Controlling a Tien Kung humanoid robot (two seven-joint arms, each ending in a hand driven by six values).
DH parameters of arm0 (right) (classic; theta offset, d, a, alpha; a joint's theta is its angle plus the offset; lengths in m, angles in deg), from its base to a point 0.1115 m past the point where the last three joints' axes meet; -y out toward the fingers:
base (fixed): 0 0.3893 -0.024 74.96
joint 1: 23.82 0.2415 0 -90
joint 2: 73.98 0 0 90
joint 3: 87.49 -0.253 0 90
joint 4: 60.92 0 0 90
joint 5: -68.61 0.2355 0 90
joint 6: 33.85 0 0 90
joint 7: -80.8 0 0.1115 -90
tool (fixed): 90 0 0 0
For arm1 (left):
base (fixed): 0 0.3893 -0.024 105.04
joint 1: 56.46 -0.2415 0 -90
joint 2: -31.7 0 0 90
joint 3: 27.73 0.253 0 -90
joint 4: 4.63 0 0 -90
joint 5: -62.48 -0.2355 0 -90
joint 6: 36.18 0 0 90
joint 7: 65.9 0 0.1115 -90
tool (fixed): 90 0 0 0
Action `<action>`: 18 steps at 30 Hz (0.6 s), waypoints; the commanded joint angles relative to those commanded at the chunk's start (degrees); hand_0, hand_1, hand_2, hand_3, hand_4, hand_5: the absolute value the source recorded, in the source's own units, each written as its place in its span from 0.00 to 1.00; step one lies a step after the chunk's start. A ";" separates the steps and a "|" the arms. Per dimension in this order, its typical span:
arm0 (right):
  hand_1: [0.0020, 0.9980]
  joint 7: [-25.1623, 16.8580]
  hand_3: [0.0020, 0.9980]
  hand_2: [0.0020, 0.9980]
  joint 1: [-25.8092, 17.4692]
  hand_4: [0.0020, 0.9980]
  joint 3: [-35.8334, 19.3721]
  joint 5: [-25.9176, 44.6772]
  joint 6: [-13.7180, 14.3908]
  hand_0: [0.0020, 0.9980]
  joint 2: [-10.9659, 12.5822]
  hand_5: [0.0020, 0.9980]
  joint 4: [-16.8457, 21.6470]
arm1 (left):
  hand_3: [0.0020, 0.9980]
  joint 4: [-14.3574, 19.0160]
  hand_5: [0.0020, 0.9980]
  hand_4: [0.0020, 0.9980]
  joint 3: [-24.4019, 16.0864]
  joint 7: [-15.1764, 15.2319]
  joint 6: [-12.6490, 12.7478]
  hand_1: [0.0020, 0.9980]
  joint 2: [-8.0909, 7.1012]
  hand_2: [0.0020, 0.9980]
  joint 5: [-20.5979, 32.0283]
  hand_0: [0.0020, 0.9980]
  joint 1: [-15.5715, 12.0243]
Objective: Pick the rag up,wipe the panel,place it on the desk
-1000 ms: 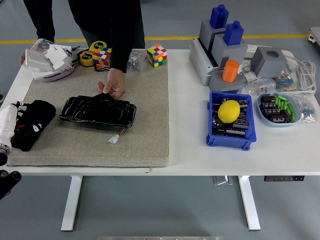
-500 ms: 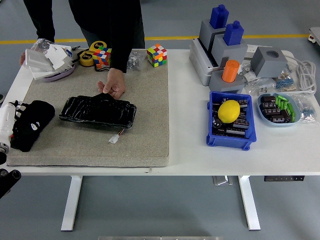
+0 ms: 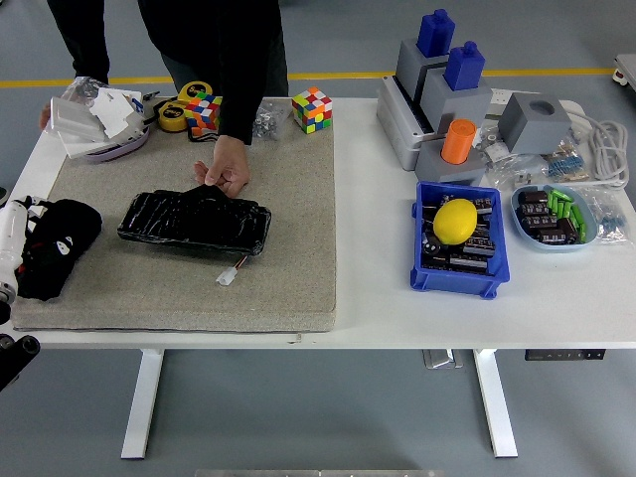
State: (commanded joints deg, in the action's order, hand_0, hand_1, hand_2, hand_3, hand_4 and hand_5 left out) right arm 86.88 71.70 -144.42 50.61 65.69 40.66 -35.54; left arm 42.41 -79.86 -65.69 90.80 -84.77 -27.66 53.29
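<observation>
A person's hand steadies the black panel at its 12 o'clock edge, ready for wiping. At the mat's 9 o'clock edge, the left hand covers the rag; finger state cannot be told.

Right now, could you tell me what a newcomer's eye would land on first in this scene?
Probably the glossy black panel in the middle of the beige mat, with a person's hand pressing its far edge. Next, the yellow lemon in the blue bin at right stands out. At the mat's left edge, the robot's left hand sits on a black rag.
</observation>
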 joint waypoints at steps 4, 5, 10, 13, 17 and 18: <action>0.62 0.00 0.61 0.67 0.08 1.00 0.00 -0.03 0.03 0.71 0.00 0.59 0.01 | 0.64 0.09 0.01 0.57 -0.23 0.17 0.00 0.15 -0.14 0.36 -0.05 0.18 -0.03; 0.62 -0.03 0.61 0.67 0.09 1.00 -0.01 -0.02 0.05 0.71 -0.01 0.59 0.02 | 0.63 0.13 0.01 0.56 -0.34 0.17 0.00 0.13 -0.18 0.36 -0.09 0.18 -0.05; 0.62 -0.04 0.61 0.67 0.17 1.00 -0.21 -0.04 0.04 0.71 -0.03 0.59 0.00 | 0.63 1.25 0.01 0.56 -1.51 0.28 0.00 0.13 -0.47 0.36 -0.65 0.18 -0.28; 0.62 -0.01 0.61 0.67 0.19 1.00 -0.19 -0.05 -0.01 0.71 0.00 0.59 -0.04 | 0.63 2.86 0.00 0.55 -2.33 0.11 0.00 0.12 -0.89 0.35 -1.47 0.18 -0.32; 0.62 -0.02 0.61 0.67 0.32 1.00 -0.10 -0.09 0.05 0.71 0.04 0.59 -0.05 | 0.63 4.89 0.00 0.55 -3.31 -0.38 0.00 0.12 -1.24 0.35 -2.53 0.18 -0.21; 0.62 -0.08 0.61 0.67 0.37 1.00 -0.11 -0.07 0.09 0.71 0.04 0.59 -0.04 | 0.63 5.63 0.00 0.55 -3.58 -0.75 -0.07 0.12 -1.31 0.35 -2.86 0.18 -0.19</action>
State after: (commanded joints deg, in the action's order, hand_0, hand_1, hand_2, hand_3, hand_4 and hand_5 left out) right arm 86.79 72.06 -144.52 50.54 65.78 40.70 -35.58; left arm 48.05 -83.44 -66.44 90.73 -86.08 -30.52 53.11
